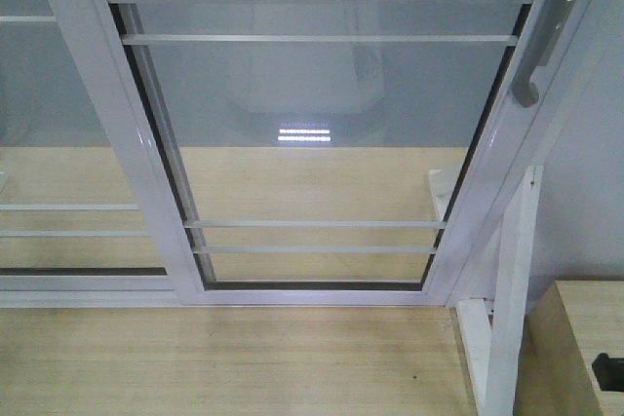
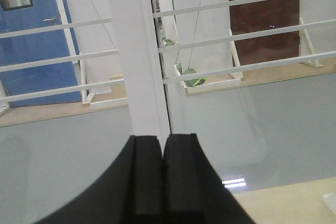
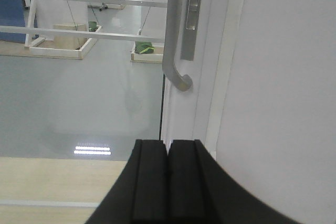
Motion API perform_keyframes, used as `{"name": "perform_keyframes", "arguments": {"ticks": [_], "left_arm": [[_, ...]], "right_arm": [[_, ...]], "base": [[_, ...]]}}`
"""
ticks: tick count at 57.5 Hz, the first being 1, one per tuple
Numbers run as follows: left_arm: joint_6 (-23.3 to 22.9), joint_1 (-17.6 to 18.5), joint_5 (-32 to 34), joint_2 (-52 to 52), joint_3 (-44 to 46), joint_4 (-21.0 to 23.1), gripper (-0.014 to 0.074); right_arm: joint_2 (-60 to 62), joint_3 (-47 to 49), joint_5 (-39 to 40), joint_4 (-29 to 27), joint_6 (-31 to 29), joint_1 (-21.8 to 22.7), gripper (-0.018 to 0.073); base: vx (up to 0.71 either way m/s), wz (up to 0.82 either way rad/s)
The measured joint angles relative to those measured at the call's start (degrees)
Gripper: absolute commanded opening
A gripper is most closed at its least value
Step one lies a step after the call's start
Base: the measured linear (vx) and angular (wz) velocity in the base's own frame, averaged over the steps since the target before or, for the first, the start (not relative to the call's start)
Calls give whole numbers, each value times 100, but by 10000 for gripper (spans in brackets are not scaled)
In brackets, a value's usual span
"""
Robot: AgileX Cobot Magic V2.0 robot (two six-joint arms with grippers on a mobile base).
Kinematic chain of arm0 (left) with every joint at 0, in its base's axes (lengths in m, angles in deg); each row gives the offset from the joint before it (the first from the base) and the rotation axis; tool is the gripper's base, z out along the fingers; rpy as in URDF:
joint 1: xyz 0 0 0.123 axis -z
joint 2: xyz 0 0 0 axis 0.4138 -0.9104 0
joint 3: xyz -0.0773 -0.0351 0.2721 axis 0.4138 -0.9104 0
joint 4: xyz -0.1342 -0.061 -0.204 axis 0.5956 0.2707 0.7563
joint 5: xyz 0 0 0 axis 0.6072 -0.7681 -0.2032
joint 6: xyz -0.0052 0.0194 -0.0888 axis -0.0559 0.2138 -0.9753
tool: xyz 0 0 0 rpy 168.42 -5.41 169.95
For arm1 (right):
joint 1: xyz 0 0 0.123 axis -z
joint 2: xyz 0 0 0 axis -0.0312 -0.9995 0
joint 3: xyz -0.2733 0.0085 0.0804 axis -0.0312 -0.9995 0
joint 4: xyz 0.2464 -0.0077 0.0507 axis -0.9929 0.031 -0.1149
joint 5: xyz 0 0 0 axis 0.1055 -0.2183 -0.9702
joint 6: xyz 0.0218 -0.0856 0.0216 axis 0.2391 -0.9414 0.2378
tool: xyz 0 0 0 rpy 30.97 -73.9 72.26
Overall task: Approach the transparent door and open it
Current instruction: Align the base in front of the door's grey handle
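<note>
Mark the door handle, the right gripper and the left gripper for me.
handle (image 3: 173,30), right wrist view, mid-shaft above the hooked end.
right gripper (image 3: 168,148), right wrist view, seam between the closed fingertips.
left gripper (image 2: 161,142), left wrist view, seam between the closed fingertips.

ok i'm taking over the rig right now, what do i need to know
Left tool: shut, empty, facing the white stile between the glass panels.
Right tool: shut, empty. The grey pull handle is ahead of and above it, untouched.
Transparent door: straight ahead of the base. Its handle side looks to sit against the right-hand frame, so it is not yet open.
Done: the approach to the door.
Left: open the right tool, take the handle and slide the door, probably toward the handle-less panel.
</note>
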Motion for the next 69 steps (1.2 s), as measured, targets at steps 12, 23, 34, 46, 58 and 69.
{"name": "perform_keyframes", "arguments": {"ticks": [12,23,34,46,58,69], "left_arm": [[0,0,0,0,0,0,-6],[0,1,18,-147,-1,10,-6],[0,1,3,-200,-7,10,-6],[0,1,9,-200,-7,10,-6],[0,1,9,-200,-7,10,-6],[0,1,9,-200,-7,10,-6]], "right_arm": [[0,0,6,-4,-5,0,-6],[0,-6,35,-4,-5,5,-6],[0,-17,-6,-4,-5,5,-6],[0,-17,-6,-4,-5,5,-6],[0,-17,-6,-4,-5,5,-6],[0,-17,5,-4,-5,5,-6]], "base": [[10,1],[0,-3],[0,1],[0,0],[0,0],[0,0]]}}
